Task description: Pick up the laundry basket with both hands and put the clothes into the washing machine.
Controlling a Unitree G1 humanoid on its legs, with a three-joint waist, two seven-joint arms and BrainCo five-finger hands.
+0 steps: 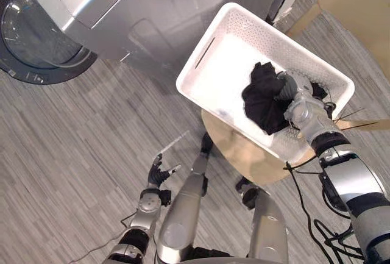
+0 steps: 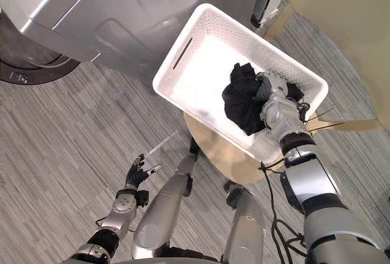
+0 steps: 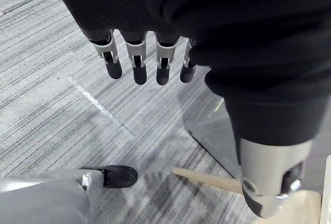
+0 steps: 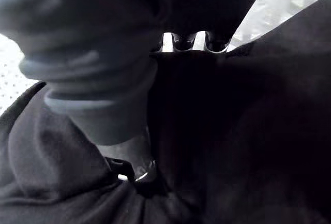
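Right robot hand (image 1: 295,99) rests on crumpled black cloth (image 1: 261,99) in perforated basket (image 1: 214,69).

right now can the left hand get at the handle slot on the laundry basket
Probably not yet: the left hand hangs open low over the floor, apart from the laundry basket. Nothing covers its handle slot, though.

floor (image 1: 67,148): grey streaked planks
chair (image 1: 241,151): pale wood, stands on the floor
white strip (image 1: 175,142): short, flat on the floor, near the chair
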